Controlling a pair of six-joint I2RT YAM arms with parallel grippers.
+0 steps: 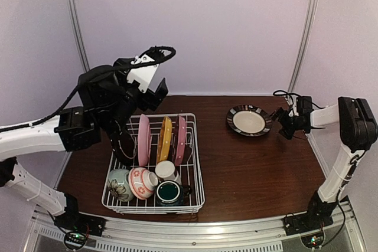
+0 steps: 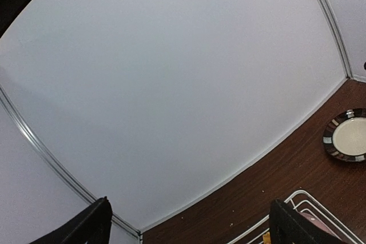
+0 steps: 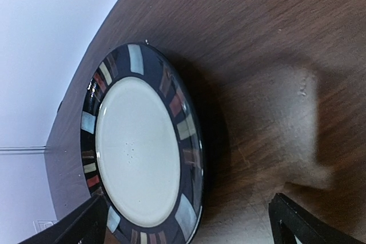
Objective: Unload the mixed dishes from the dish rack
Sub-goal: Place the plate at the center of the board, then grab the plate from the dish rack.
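Dark brown wood table [image 1: 260, 163] here. White wire dish rack [image 1: 202, 175] sits left of centre. Black-rimmed plate [image 1: 248, 120] lies flat toward the back right, well apart.

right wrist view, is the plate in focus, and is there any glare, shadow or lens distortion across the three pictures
Right wrist: the plate is fairly sharp, with a soft-edged shadow on the table beside it. Left wrist: strong fisheye bends the wall rails into curves. Top external: even, soft light, no harsh glare on the dish rack.
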